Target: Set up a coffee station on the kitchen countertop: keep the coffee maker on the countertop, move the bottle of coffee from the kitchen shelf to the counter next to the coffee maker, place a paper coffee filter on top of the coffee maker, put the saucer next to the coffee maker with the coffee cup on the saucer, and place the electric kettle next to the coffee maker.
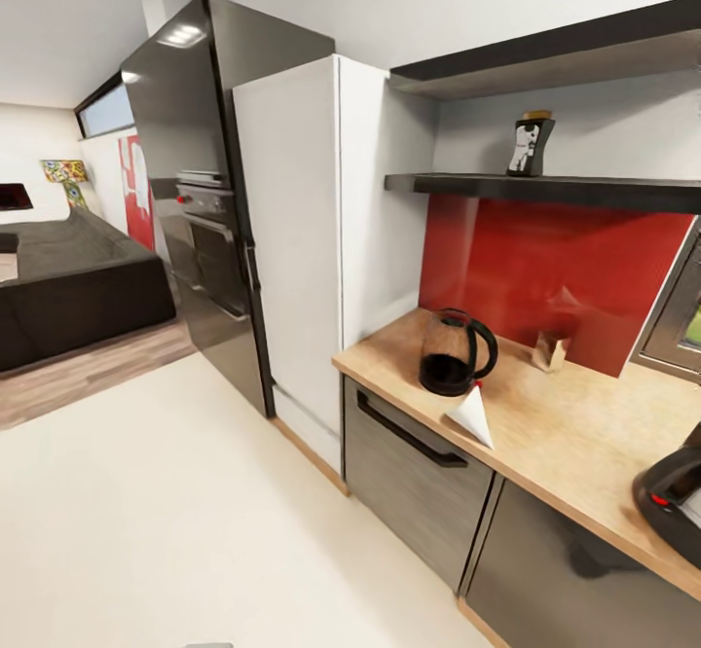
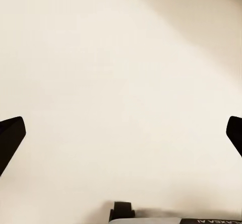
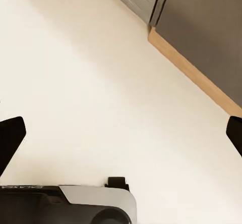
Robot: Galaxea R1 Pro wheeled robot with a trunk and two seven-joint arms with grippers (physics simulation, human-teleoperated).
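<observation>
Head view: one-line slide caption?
Kitchen approach: electric kettle and white paper coffee filter on the wooden countertop, coffee bottle on the dark shelf above.

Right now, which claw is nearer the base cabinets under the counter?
Right. The right claw hangs open over floor with the base cabinets and their wooden plinth just ahead. The left claw, also open, faces bare floor.
</observation>
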